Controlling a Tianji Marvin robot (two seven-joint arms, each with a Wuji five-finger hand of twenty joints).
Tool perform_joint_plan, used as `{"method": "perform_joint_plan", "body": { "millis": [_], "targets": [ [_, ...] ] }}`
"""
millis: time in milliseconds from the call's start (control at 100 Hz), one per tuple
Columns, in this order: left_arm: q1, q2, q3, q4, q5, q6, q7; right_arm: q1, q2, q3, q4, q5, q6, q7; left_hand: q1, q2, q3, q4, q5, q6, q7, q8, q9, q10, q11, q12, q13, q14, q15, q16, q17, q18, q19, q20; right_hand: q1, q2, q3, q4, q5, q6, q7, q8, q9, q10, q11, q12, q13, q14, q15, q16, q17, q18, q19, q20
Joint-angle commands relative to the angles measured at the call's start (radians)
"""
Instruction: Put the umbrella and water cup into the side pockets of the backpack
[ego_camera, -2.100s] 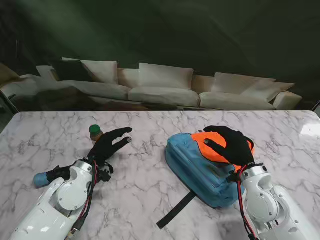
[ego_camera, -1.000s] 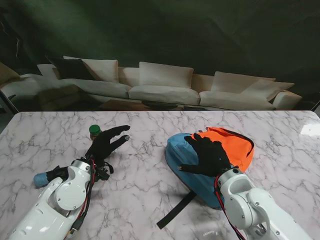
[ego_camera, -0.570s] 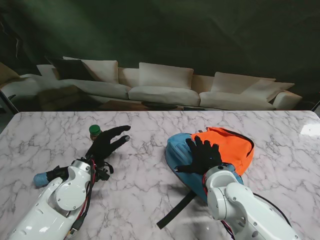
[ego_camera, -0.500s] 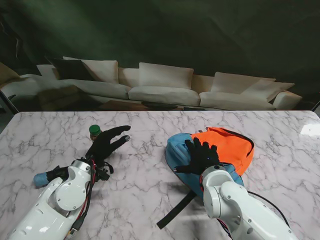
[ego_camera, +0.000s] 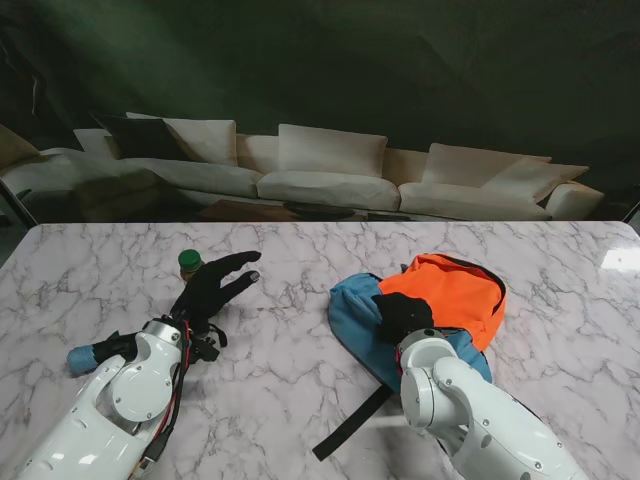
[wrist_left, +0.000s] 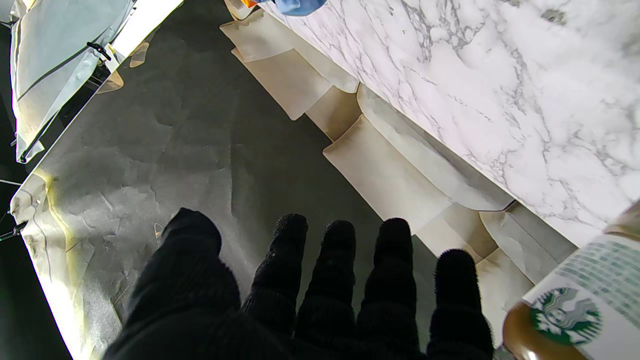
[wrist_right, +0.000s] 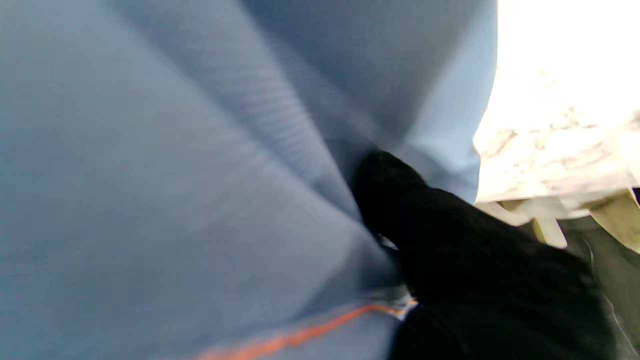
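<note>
The blue and orange backpack (ego_camera: 452, 291) lies on the marble table to my right. My right hand (ego_camera: 403, 314) sits on its blue left side with the fingers curled into the cloth; the right wrist view shows black fingers (wrist_right: 400, 200) bunching blue fabric (wrist_right: 175, 175). The water cup, a brown bottle with a green cap (ego_camera: 189, 263), stands upright just left of my open left hand (ego_camera: 214, 286), close to it. In the left wrist view the bottle (wrist_left: 570, 300) stands beside the spread fingers (wrist_left: 340, 260). The blue umbrella (ego_camera: 84, 357) lies by my left forearm.
A black strap (ego_camera: 350, 425) trails from the backpack toward me. The marble table (ego_camera: 290, 340) ends at a far edge, with a white sofa (ego_camera: 320, 175) beyond it.
My right hand moved down onto the blue side of the backpack and closed on the cloth. The orange part has stayed about where it was. The left hand has stayed still.
</note>
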Motion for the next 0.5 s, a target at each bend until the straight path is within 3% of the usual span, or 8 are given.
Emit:
{"method": "perform_joint_plan", "body": {
  "millis": [0, 90, 170, 330, 490],
  "targets": [
    [0.001, -0.002, 0.002, -0.003, 0.0, 0.001, -0.012, -0.016, -0.009, 0.003, 0.022, 0.026, -0.024, -0.029, 0.007, 0.035, -0.012, 0.019, 0.014, 0.001, 0.005, 0.0, 0.007, -0.004, 0.011, 0.004, -0.01, -0.011, 0.006, 0.002, -0.009, -0.003, 0.007, 0.003, 0.117, -0.015, 0.172, -0.023, 0.173, -0.184, 0.202, 0.039, 0.203, -0.075, 0.123, 0.08, 0.165, -0.071, 0.154, 0.086, 0.074, -0.029, 0.078, 0.032],
    [0.001, -0.002, 0.002, -0.003, 0.001, 0.001, -0.011, -0.026, -0.016, 0.023, 0.04, 0.037, -0.095, -0.084, 0.007, 0.035, -0.013, 0.019, 0.012, 0.0, 0.004, 0.0, 0.007, -0.003, 0.011, 0.004, -0.01, -0.008, 0.006, 0.002, -0.009, -0.002, 0.007, 0.003, 0.13, -0.028, 0.248, -0.027, 0.293, -0.229, 0.267, 0.088, 0.317, -0.094, 0.156, 0.106, 0.282, -0.078, 0.233, 0.121, 0.203, -0.028, 0.171, 0.054],
    [0.001, -0.002, 0.002, -0.003, 0.002, 0.002, -0.01, -0.035, -0.022, 0.043, 0.049, 0.053, -0.166, -0.124, 0.008, 0.037, -0.012, 0.019, 0.009, 0.0, 0.003, -0.001, 0.006, -0.005, 0.011, 0.004, -0.011, -0.01, 0.005, 0.002, -0.008, -0.003, 0.007, 0.003, 0.13, -0.039, 0.27, -0.026, 0.337, -0.251, 0.299, 0.105, 0.344, -0.108, 0.176, 0.131, 0.315, -0.076, 0.264, 0.137, 0.253, -0.025, 0.196, 0.045],
    [-0.001, -0.001, 0.003, -0.001, 0.004, 0.001, -0.012, -0.053, -0.017, 0.078, 0.044, 0.049, -0.355, -0.161, 0.008, 0.036, -0.013, 0.019, 0.01, 0.0, 0.003, -0.001, 0.006, -0.004, 0.012, 0.004, -0.009, -0.009, 0.006, 0.002, -0.008, -0.004, 0.007, 0.003, 0.127, -0.033, 0.276, -0.026, 0.39, -0.28, 0.33, 0.119, 0.358, -0.144, 0.192, 0.154, 0.325, -0.087, 0.274, 0.151, 0.263, -0.036, 0.202, 0.032],
    [-0.001, -0.001, 0.004, -0.001, 0.004, 0.003, -0.011, -0.052, -0.008, 0.074, 0.005, 0.072, -0.509, -0.126, 0.008, 0.037, -0.012, 0.019, 0.01, 0.001, 0.004, -0.001, 0.006, -0.003, 0.012, 0.004, -0.01, -0.009, 0.006, 0.002, -0.008, -0.003, 0.007, 0.003, 0.124, -0.027, 0.271, -0.027, 0.414, -0.286, 0.335, 0.119, 0.356, -0.16, 0.191, 0.158, 0.318, -0.094, 0.265, 0.154, 0.261, -0.046, 0.201, 0.024]
  ]
}}
